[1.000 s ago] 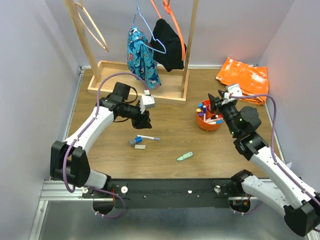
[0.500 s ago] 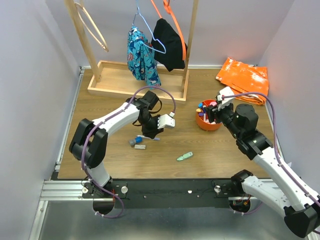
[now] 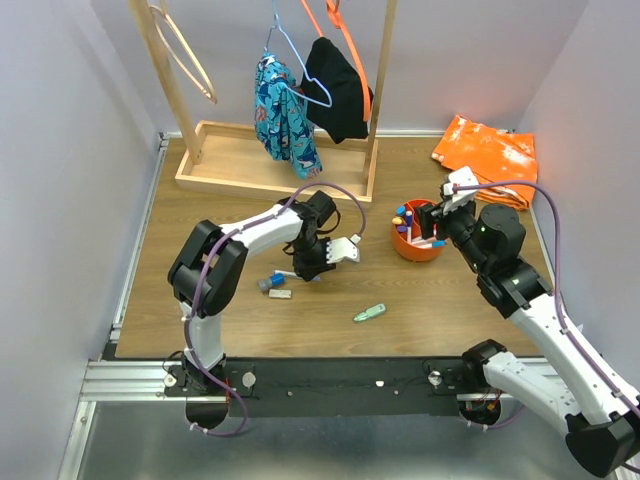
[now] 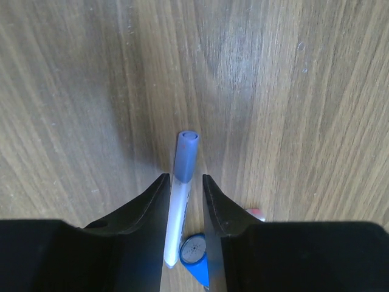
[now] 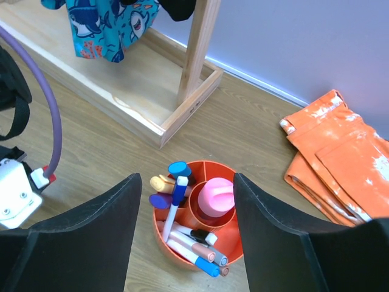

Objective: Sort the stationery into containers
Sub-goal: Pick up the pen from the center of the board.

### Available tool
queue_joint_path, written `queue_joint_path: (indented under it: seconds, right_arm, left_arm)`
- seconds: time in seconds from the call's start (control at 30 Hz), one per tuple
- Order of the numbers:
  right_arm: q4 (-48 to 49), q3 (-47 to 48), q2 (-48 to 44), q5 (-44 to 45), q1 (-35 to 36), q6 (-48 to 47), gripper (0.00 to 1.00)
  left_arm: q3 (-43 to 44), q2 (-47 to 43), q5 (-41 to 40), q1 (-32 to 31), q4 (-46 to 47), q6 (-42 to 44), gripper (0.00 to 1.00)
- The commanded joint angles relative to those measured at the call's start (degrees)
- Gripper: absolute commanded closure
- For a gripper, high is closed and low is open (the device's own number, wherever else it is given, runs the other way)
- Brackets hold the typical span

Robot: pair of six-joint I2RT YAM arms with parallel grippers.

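Note:
A thin white pen with a blue cap [image 4: 182, 182] lies flat on the wooden table. My left gripper [image 4: 182, 184] reaches down over it with a finger close on each side. The left finger touches the pen and a thin gap shows at the right finger. In the top view this gripper [image 3: 305, 270] covers part of the pen. My right gripper [image 5: 187, 177] hangs open above the round orange cup [image 5: 176, 246], also seen from above [image 3: 415, 250]. The cup holds a pink highlighter [image 5: 217, 196] in its centre and several pens and highlighters around it. A mint-green piece [image 3: 369, 313] lies nearer the front.
A blue round-ended item [image 4: 196, 252] lies right beside the pen, with a small grey piece [image 3: 265, 285] and a white piece [image 3: 280, 294] close by. An orange cloth [image 3: 487, 150] lies at the back right. The wooden rack base [image 3: 230, 172] with hanging clothes stands behind.
My left arm has swung right and down onto the blue-capped pen, its jaws narrowing around it. My right gripper has opened wider and drawn back slightly above the cup.

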Motion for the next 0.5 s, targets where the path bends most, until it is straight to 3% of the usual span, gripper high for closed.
queue_joint_path:
  seconds: [0.0,0.13,0.23,0.27,0.3,0.37,0.47]
  right_arm:
    - [1.09,1.53,-0.42,2.18,-0.77,-0.41,0.3]
    - [2.23,1.62,-0.6,3.23,-1.39,0.29,0.3]
    - [4.51,2.32,-0.34,8.05,-2.26,3.27,0.27]
    - [5.65,2.32,0.01,13.82,-2.62,4.68,0.25]
    - [6.45,2.58,0.54,17.09,-3.14,6.17,0.14]
    - [6.46,3.46,3.07,25.25,-5.51,10.04,0.03]
    - [5.06,6.62,5.55,29.16,-8.42,14.08,0.0]
  left_arm:
    - [0.94,1.87,-1.42,-0.8,0.16,-0.59,0.68]
    - [0.06,2.76,-1.77,-1.15,0.08,-0.59,0.71]
    - [-0.99,2.93,-1.51,-1.33,-0.1,-0.41,0.76]
    - [-1.43,3.02,-1.42,-1.42,-0.27,-0.07,0.79]
    - [-1.44,3.46,-1.16,-1.42,-0.45,0.02,0.9]
    - [-0.65,3.81,0.07,-1.5,-2.02,0.11,0.99]
    - [1.89,3.99,2.79,-1.59,-4.4,-0.06,1.0]
